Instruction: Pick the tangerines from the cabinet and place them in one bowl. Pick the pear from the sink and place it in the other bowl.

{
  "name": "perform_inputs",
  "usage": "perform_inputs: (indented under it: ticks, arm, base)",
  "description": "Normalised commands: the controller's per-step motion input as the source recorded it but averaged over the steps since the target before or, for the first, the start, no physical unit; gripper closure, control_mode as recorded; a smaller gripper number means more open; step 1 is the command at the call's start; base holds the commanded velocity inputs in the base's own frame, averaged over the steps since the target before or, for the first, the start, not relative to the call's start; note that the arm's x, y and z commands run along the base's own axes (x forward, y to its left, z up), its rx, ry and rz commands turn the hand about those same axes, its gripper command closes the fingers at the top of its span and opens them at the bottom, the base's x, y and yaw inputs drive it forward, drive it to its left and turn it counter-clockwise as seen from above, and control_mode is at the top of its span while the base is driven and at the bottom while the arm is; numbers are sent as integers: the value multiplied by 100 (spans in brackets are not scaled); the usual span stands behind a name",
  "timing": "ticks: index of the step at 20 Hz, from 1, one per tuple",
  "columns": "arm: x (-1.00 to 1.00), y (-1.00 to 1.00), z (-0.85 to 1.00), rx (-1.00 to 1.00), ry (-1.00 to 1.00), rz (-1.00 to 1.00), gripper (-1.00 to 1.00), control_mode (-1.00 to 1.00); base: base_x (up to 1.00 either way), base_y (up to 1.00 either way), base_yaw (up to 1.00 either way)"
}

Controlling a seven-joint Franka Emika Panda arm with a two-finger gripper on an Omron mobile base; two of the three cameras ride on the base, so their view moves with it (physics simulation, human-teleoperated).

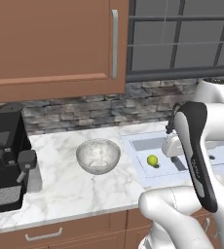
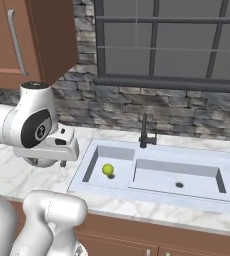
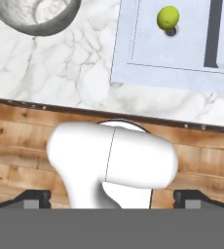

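Arm folded above counter edge, claw (image 3: 112, 197) spread wide, empty, pear (image 3: 167, 17) in sink (image 3: 133, 44)

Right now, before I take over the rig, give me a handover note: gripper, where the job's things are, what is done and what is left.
Gripper: open, holding nothing, looking down over the counter edge.
Pear: lies in the left basin of the sink, beside the drain, untouched.
Grey bowl: on the marble counter left of the sink, nothing in it.
Cabinet: door shut; no tangerines or tan bowl in sight.
Done: nothing yet.
Left: pear into the grey bowl; open the cabinet, move both tangerines into the other bowl.
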Motion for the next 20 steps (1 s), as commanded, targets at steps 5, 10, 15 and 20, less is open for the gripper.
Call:
perform_inputs:
  ticks: [5, 10, 15, 20]
  arm:
    - [0, 0, 0, 0, 0, 0, -100, 100]
    - [35, 0, -1, 0, 0, 0, -100, -100]
    - [34, -11, -13, 0, 0, 0, -100, -100]
    - [42, -2, -21, 0, 0, 0, -100, -100]
  base:
    - [35, 0, 0]
    - [7, 0, 0]
    - [0, 0, 0]
    - [0, 0, 0]
